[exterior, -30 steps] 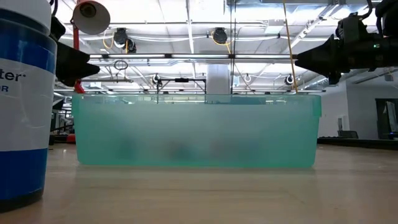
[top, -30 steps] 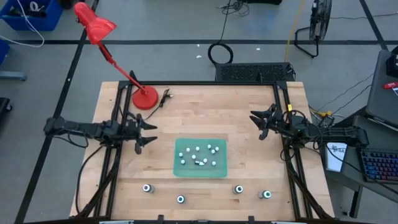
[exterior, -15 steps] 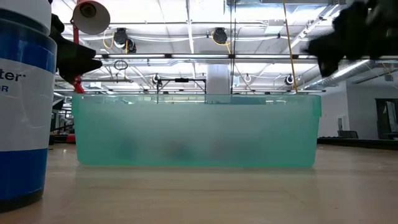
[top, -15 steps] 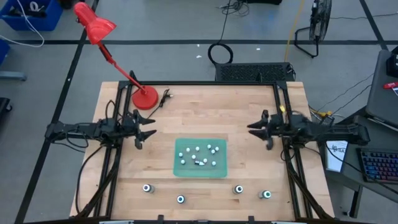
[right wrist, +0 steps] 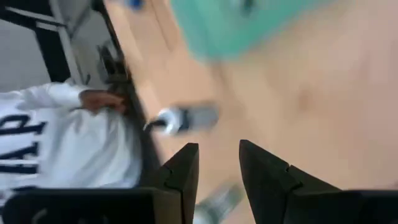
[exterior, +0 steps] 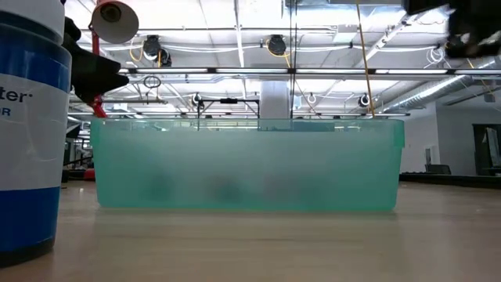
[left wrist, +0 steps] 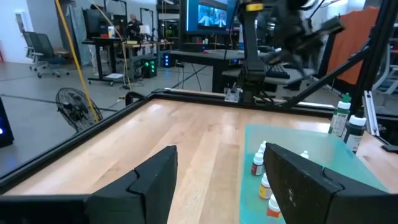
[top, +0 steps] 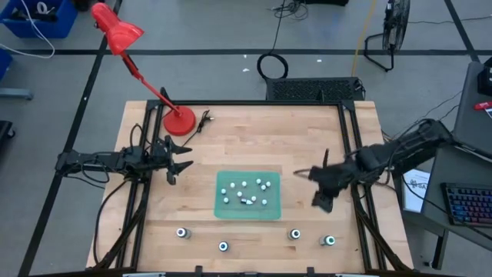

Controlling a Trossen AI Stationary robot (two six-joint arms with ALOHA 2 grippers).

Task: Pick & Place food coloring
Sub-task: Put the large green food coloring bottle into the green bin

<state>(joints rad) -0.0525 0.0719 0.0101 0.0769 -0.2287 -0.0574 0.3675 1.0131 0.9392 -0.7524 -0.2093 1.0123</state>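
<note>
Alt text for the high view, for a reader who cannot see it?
Overhead: a green tray of tiny bottles sits mid-table, four dark round bottles in a row beside it. The right pincer hangs empty beside the tray; the left pincer waits by the left edge.

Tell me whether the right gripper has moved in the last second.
Yes. In the high view the right gripper has swung nearer the table's front edge.
</note>
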